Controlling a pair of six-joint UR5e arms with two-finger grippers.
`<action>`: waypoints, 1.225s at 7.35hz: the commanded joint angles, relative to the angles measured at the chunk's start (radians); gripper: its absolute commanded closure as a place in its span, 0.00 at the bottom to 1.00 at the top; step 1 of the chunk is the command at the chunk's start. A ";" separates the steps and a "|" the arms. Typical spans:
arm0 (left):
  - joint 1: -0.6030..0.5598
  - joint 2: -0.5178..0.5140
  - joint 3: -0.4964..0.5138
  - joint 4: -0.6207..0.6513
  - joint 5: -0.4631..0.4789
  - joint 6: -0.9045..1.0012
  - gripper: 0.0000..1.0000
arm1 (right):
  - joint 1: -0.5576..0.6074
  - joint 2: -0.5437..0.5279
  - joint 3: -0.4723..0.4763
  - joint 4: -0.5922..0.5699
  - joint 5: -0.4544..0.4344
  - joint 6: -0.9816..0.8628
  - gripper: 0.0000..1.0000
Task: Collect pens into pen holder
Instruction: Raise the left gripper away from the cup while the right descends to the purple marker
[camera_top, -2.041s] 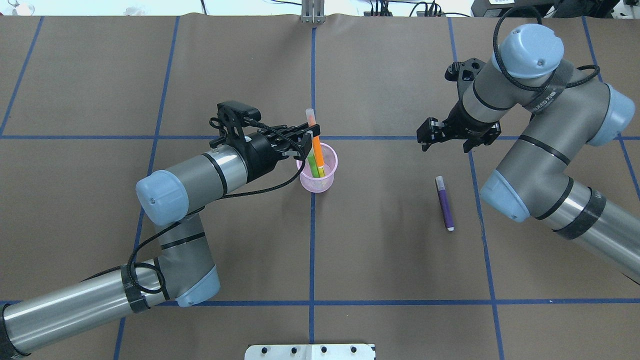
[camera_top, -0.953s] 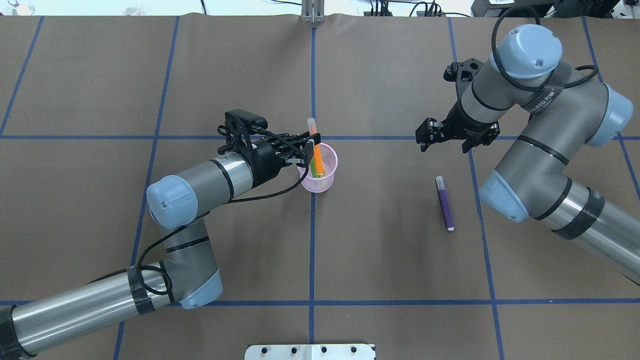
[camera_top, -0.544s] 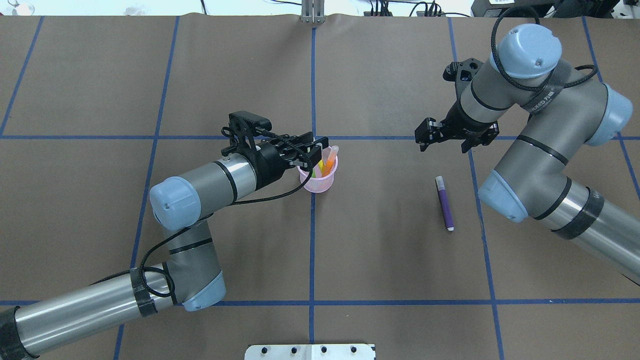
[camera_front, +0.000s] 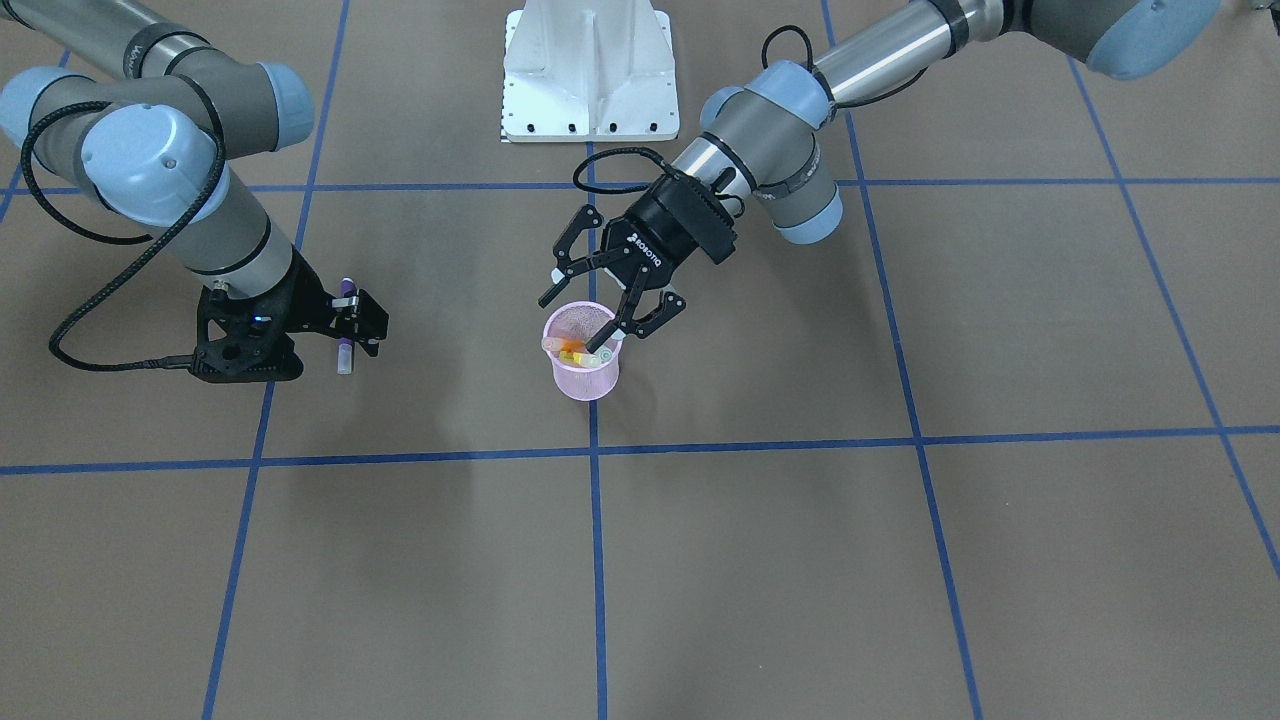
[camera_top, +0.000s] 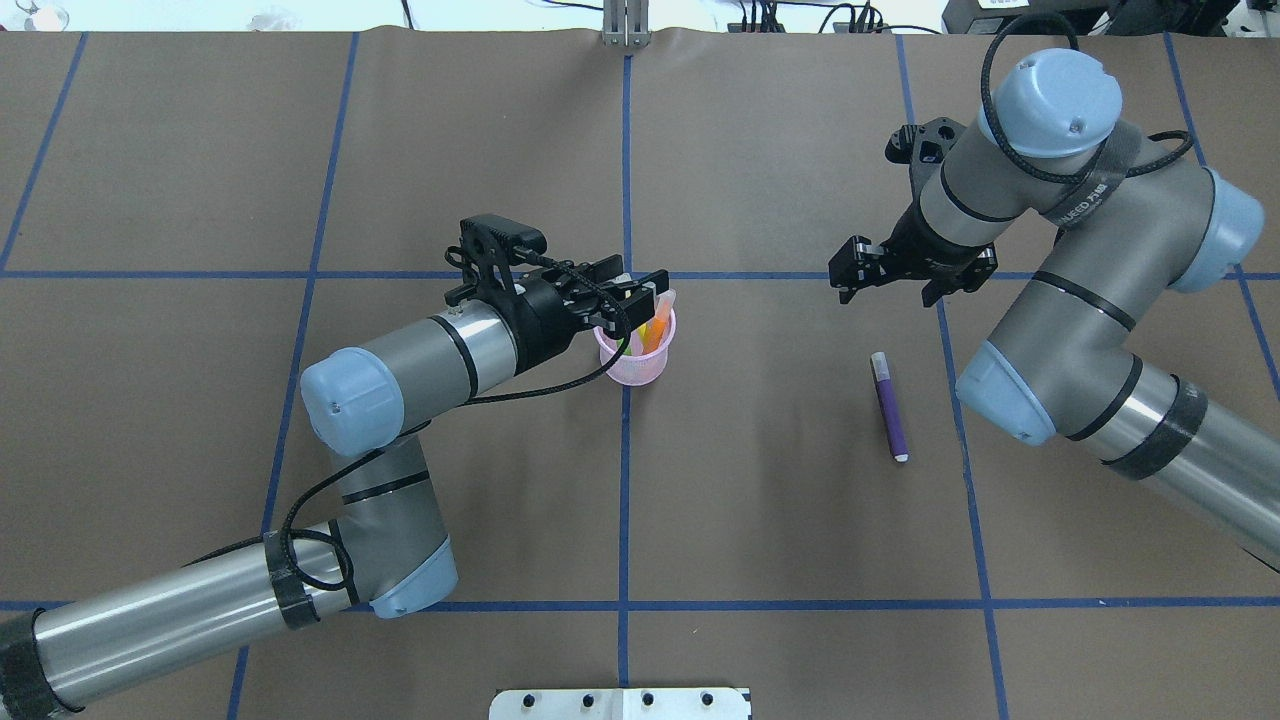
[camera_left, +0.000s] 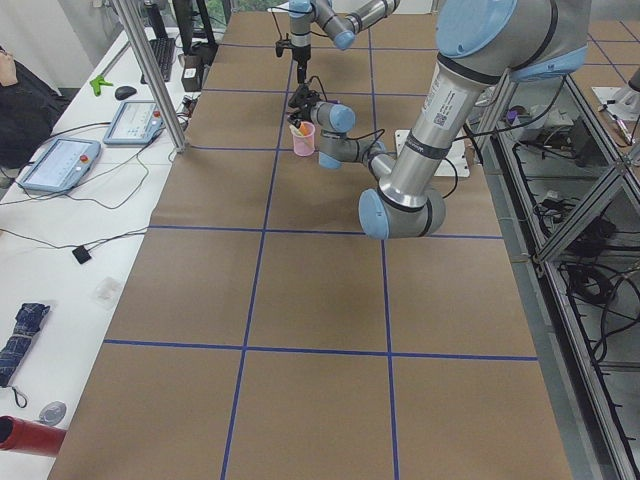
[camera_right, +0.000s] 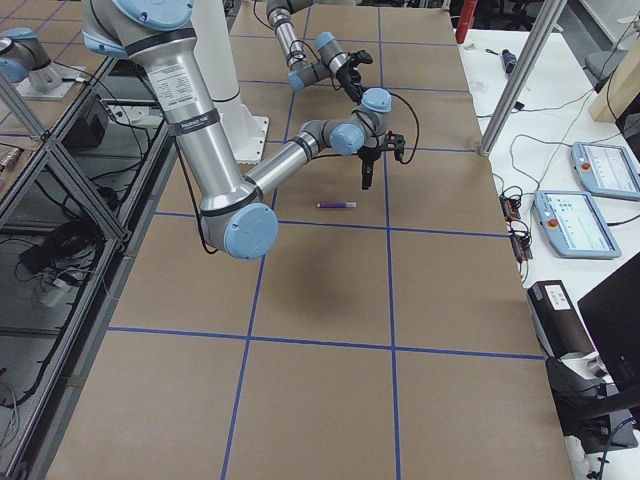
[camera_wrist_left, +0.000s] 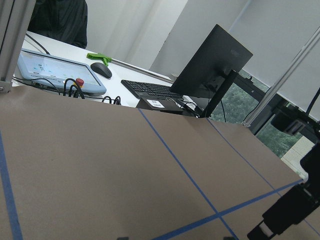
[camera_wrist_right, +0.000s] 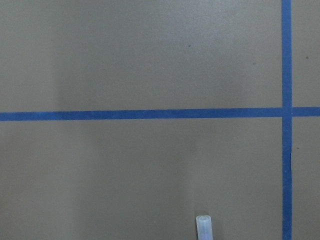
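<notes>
Brown-papered table holds the purple pen just below my spread right pincer (the nearer arm), long axis pointing toward my base, while my spread left pincer hovers over the pen holder.

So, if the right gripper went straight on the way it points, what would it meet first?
The right gripper points down, open. It would probably meet the table just beyond the capped end of the purple pen, or that cap itself; depth is unclear.
</notes>
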 joint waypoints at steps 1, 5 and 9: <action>-0.082 -0.011 -0.031 0.103 -0.069 -0.092 0.26 | -0.005 0.001 0.002 0.000 0.000 0.000 0.01; -0.211 -0.009 -0.177 0.461 -0.228 -0.120 0.00 | -0.046 -0.017 -0.006 0.000 -0.040 -0.011 0.01; -0.359 -0.026 -0.200 0.749 -0.510 -0.107 0.00 | -0.102 -0.039 -0.008 0.002 -0.083 -0.028 0.01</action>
